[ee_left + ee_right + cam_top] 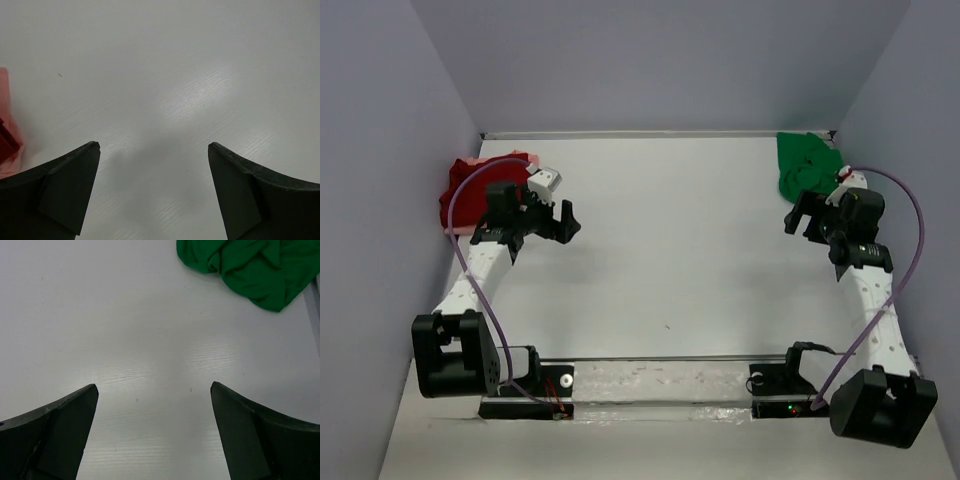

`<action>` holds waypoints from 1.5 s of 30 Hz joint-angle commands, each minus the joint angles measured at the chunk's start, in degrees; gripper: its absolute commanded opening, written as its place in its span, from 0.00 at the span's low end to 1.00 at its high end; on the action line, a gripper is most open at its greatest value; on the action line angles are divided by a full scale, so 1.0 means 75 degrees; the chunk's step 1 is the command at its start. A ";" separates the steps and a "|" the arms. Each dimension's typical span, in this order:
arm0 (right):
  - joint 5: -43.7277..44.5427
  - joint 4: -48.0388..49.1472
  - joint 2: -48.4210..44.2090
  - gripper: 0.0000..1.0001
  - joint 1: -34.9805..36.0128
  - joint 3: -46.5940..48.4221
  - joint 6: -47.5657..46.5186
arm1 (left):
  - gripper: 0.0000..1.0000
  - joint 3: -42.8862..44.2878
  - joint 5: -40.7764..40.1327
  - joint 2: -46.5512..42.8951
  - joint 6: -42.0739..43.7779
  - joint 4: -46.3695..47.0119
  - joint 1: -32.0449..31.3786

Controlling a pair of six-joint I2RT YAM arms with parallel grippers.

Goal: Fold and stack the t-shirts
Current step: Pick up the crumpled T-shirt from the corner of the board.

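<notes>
A crumpled bright green t-shirt (807, 163) lies in the back right corner of the white table (670, 250); the right wrist view shows the same green t-shirt (255, 265) at its top right. In the back left corner is a dark red t-shirt (468, 195) with a pale pink t-shirt (470, 163) showing under it. The left wrist view catches the pink edge (6, 110) and a bit of dark red (6, 142) at far left. My left gripper (568, 222) (154, 146) is open over bare table, just right of the red pile. My right gripper (798, 215) (154, 387) is open, a little short of the green shirt.
Grey walls close the table in at the back and on both sides. A metal rail (660, 133) runs along the back edge, and a strip (314, 305) lines the right edge. A clear plate (650, 385) between the arm bases spans the near edge.
</notes>
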 commanded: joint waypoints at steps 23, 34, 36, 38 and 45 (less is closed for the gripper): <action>0.1524 0.0284 0.2925 0.93 -0.0039 0.2159 -0.3651 | 0.99 0.0641 -0.1301 0.0176 0.0299 -0.0145 0.0046; 0.1586 -0.0911 0.7824 0.70 -0.0039 0.6425 -0.2866 | 0.99 0.0091 -0.1840 -0.0013 0.0580 0.0325 0.0046; 0.1562 -0.1133 0.8549 0.69 -0.0039 0.7068 -0.2796 | 0.99 0.0055 -0.1875 0.0057 0.0592 0.0325 0.0046; 0.1376 -0.1298 0.8938 0.68 -0.0039 0.7387 -0.2783 | 0.99 0.0032 -0.2015 0.0127 0.0558 0.0325 0.0046; 0.1513 -0.1475 0.9409 0.64 -0.0039 0.7437 -0.2783 | 0.99 -0.0039 -0.2086 0.0058 0.0558 0.0301 0.0046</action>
